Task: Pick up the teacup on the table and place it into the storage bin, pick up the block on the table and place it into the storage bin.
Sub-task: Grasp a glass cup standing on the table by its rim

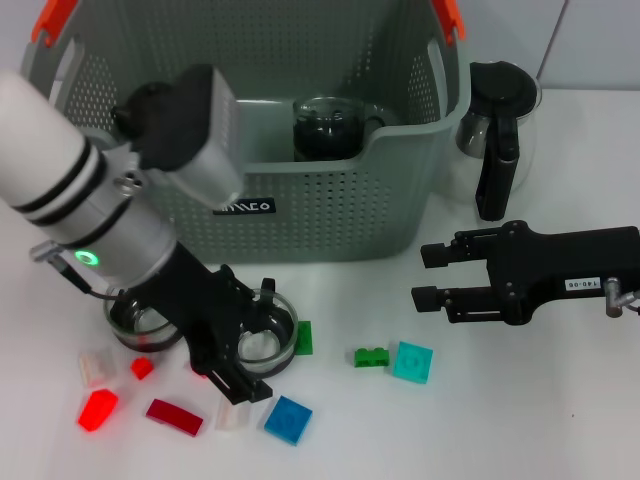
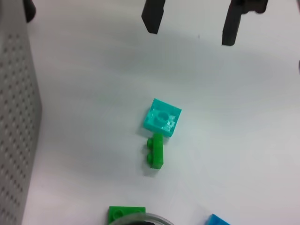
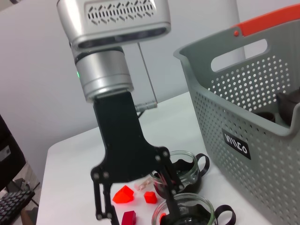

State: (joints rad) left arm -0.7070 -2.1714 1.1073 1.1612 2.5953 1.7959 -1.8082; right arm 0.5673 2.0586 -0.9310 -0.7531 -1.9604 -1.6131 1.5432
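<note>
A glass teacup (image 1: pixel 268 347) stands on the white table (image 1: pixel 520 420) in front of the grey storage bin (image 1: pixel 330 205). My left gripper (image 1: pixel 250 345) is open and low over this teacup, with one finger (image 3: pixel 171 204) at its rim and the other finger (image 3: pixel 101 211) well clear of it. A second teacup (image 1: pixel 133 322) sits beside the left arm. Several blocks lie on the table, among them a green block (image 1: pixel 372 356), a teal block (image 1: pixel 412 361) and a blue block (image 1: pixel 288 419). My right gripper (image 1: pixel 420 275) hovers open and holds nothing.
A glass coffee pot (image 1: pixel 500 120) stands right of the bin. A dark glass vessel (image 1: pixel 325 125) sits inside the bin. Red blocks (image 1: pixel 97 409) and pale blocks (image 1: pixel 97 366) lie at the front left. A flat green block (image 1: pixel 303 338) touches the near teacup.
</note>
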